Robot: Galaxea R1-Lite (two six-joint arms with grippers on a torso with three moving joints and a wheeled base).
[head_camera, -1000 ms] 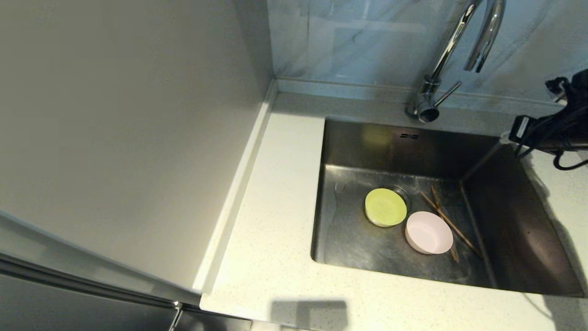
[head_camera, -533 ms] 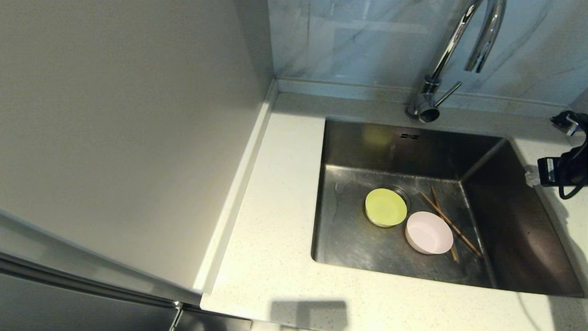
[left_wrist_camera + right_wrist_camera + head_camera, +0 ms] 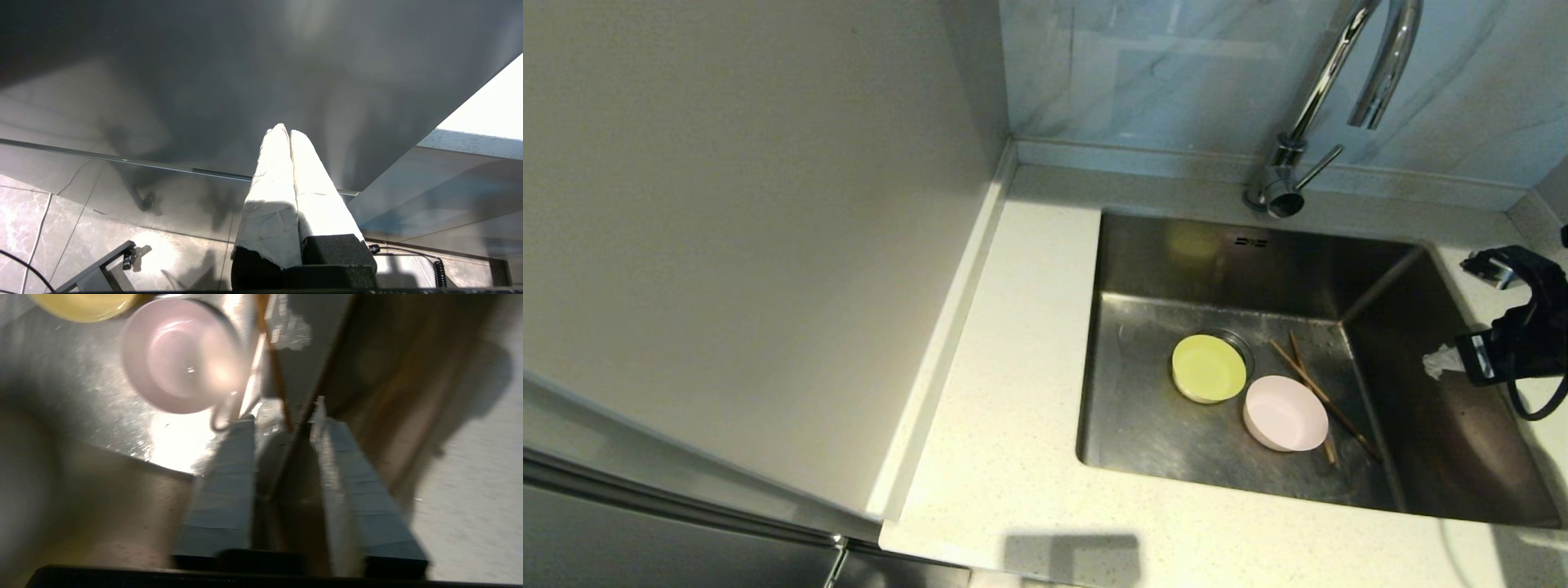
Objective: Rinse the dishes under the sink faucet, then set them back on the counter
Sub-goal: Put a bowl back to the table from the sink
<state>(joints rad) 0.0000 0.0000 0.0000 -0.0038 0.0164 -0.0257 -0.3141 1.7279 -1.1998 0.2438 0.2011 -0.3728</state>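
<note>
Right claw (image 3: 1436,362) hangs over the sink's (image 3: 1437,441) right wall, its two taped fingers (image 3: 229,473) a narrow gap apart and gripping nothing. Beside it on the outer side runs the sink's right edge and a strip of counter (image 3: 1013,490). Below and inward from the claw, the steel floor is open up to the chopsticks (image 3: 1327,400), which lie crossed on the floor. Past them sits the pink bowl (image 3: 1285,412), touching the chopsticks, and just beyond it the green bowl (image 3: 1209,367), over the drain. Farther that way is bare sink floor, then a wide stretch of counter up to its raised rim. Behind the sink, well apart from the claw, stands the faucet (image 3: 1339,73). Left claw (image 3: 289,134) is parked in front of the tall grey cabinet, fingers pressed together.
</note>
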